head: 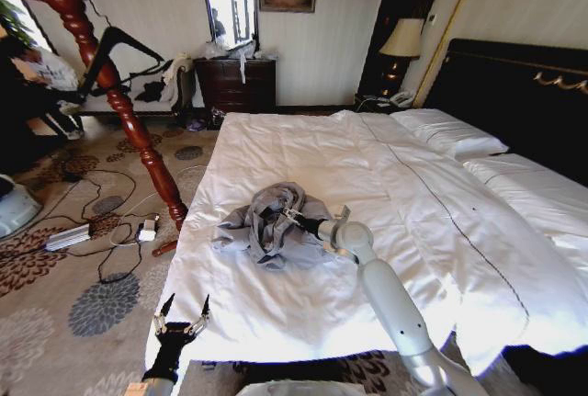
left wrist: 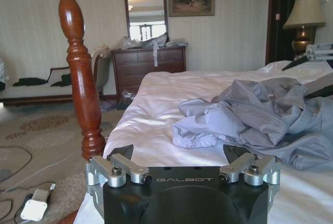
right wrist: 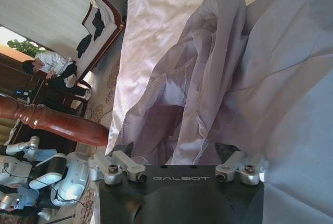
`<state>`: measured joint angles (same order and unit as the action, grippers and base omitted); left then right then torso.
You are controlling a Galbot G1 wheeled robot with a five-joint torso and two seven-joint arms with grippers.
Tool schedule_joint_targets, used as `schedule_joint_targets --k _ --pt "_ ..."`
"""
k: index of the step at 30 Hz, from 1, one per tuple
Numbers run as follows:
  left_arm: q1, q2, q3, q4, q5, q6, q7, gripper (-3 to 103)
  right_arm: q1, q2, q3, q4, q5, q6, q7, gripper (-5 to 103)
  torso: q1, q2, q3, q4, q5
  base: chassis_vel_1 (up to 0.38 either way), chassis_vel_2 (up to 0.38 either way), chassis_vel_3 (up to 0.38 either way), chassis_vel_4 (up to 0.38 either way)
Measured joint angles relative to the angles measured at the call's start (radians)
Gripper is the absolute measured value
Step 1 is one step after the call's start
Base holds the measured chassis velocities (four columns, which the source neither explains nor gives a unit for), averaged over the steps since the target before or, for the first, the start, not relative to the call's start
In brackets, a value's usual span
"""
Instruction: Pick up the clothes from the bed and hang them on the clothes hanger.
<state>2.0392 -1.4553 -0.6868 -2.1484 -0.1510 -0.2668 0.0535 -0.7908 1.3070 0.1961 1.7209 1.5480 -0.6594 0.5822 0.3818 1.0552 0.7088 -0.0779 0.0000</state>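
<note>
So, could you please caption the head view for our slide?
Right gripper reaches into the grey jacket crumpled on the bed; left gripper waits open.

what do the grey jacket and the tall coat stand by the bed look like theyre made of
The jacket looks like thin, matte woven synthetic or light cotton: it crumples into soft folds, with stitched hems showing. The coat stand looks like turned wood with a glossy red-brown varnish, judging by its highlights.

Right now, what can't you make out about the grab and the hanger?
- Right gripper jaws, head view: open at the jacket; grip unconfirmed.
- Right wrist view: jaw tips visible in front of jacket folds.
- Hanger hook, head view: too small, behind the coat stand.
- Left gripper idles open off the bed.
</note>
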Motion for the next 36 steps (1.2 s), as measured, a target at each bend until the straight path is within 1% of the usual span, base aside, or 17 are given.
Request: schedule_joint_targets --k 2,3,5,7,12,14,17,18,20,21,23,24,26,31,33,34,36 --pt "-0.003 0.001 -0.004 -0.002 -0.01 0.005 -0.001 98 0.002 0.003 -0.004 -0.01 -0.006 0.001 -0.006 79 0.0 0.0 0.0 0.0 0.0 0.0 0.0 0.0 0.0" --pt "-0.003 0.001 -0.004 -0.002 -0.01 0.005 -0.001 98 0.002 0.003 -0.004 -0.01 -0.006 0.001 -0.006 79 0.0 0.0 0.0 0.0 0.0 0.0 0.0 0.0 0.0" --pt "-0.005 0.003 -0.007 -0.004 -0.015 0.007 -0.001 98 0.003 0.005 -0.005 -0.023 -0.014 0.001 -0.012 68 0.0 0.0 0.0 0.0 -0.0001 0.0 0.0 0.0 0.0" --pt "-0.006 0.004 -0.008 -0.006 -0.016 0.007 -0.002 98 0.004 0.006 -0.005 -0.029 -0.017 0.001 -0.015 68 0.0 0.0 0.0 -0.0001 0.0 0.0 0.0 0.0 0.0" --pt "-0.011 0.007 -0.002 -0.01 -0.017 0.015 -0.003 98 0.017 0.011 -0.005 -0.043 -0.027 0.001 -0.022 41 0.0 0.0 0.0 0.0 -0.0001 0.0 0.0 0.0 0.0" --pt "-0.012 0.007 0.0 -0.01 -0.017 0.016 -0.004 98 0.018 0.011 -0.005 -0.045 -0.029 0.001 -0.023 41 0.0 0.0 0.0 0.0 0.0 0.0 0.0 0.0 0.0" --pt "-0.017 0.011 0.005 -0.006 -0.017 0.018 -0.006 98 0.019 0.011 -0.005 -0.049 -0.036 0.004 -0.025 25 0.0 0.0 0.0 -0.0001 0.0 0.0 0.0 0.0 0.0" --pt "-0.017 0.011 0.005 -0.006 -0.017 0.018 -0.006 98 0.019 0.011 -0.005 -0.049 -0.036 0.004 -0.025 25 0.0 0.0 0.0 -0.0001 0.0 0.0 0.0 0.0 0.0" --pt "-0.022 0.018 0.008 0.001 -0.023 0.021 -0.006 98 0.016 0.011 -0.009 -0.051 -0.042 0.004 -0.026 14 0.0 0.0 0.0 0.0 0.0 0.0 0.0 0.0 0.0" --pt "-0.025 0.023 0.009 0.003 -0.026 0.023 -0.007 98 0.014 0.011 -0.011 -0.051 -0.045 0.004 -0.026 14 0.0 0.0 0.0 0.0 0.0 0.0 0.0 0.0 0.0" --pt "-0.033 0.031 0.012 0.007 -0.032 0.026 -0.011 98 0.006 0.01 -0.013 -0.051 -0.048 0.004 -0.026 4 0.0 0.0 0.0 0.0 -0.0001 0.0 0.0 0.0 0.0" --pt "-0.033 0.031 0.012 0.007 -0.032 0.026 -0.011 98 0.006 0.01 -0.013 -0.051 -0.048 0.004 -0.026 4 0.0 0.0 0.0 0.0 -0.0001 0.0 0.0 0.0 0.0" --pt "-0.039 0.033 0.018 0.007 -0.035 0.032 -0.013 98 -0.005 0.008 -0.015 -0.051 -0.056 0.003 -0.03 1 0.0 0.0 0.0 -0.0001 0.0 0.0 0.0 0.0 0.0" --pt "-0.045 0.036 0.026 -0.001 -0.043 0.045 -0.018 98 -0.015 0.005 -0.013 -0.042 -0.066 0.003 -0.034 0 0.0 0.0 0.0 0.0 0.0 0.0 0.0 0.0 0.0" --pt "-0.056 0.063 0.029 -0.014 -0.066 0.064 -0.028 98 -0.015 -0.012 0.001 -0.021 -0.072 0.004 -0.037 0 0.0 0.0 0.0 0.0002 0.0001 0.0 0.0 0.0 0.0" --pt "-0.056 0.063 0.029 -0.014 -0.066 0.064 -0.028 98 -0.015 -0.012 0.001 -0.021 -0.072 0.004 -0.037 0 0.0 0.0 0.0 0.0002 0.0001 0.0 0.0 0.0 0.0" --pt "-0.076 0.109 0.031 -0.025 -0.109 0.093 -0.046 98 -0.013 -0.041 0.01 -0.002 -0.074 0.005 -0.039 0 0.0 0.0 0.0 -0.0002 0.0 0.0 0.0 0.0 0.0"
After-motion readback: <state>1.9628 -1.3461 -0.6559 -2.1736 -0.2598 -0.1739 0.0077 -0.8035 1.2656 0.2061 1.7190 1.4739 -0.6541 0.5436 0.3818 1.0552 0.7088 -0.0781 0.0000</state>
